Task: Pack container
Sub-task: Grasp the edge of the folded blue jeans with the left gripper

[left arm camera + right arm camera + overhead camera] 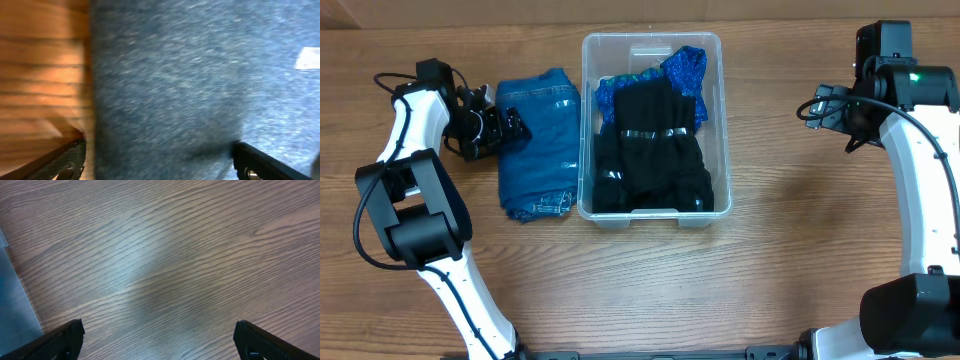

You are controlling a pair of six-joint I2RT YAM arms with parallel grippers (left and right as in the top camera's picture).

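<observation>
Because the folded jeans [538, 140] lie just left of the part-packed container [588, 120] in the middle of the desk [770, 250], I hold my left tool [510, 128] spread at their edge, ready to pinch, my right tool [159, 337] spread idle over bare wood.

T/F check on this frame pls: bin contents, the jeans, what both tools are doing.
1. The jeans lie folded on the table, outside the container, on its left. True.
2. The container is empty. False: it holds a black garment and a blue patterned garment.
3. The right tool is shut on a piece of clothing. False: it is open over bare wood, to the right of the container, and holds nothing.
4. The left tool is open at the jeans' left edge, one finger over wood and the other over denim. True.
</observation>
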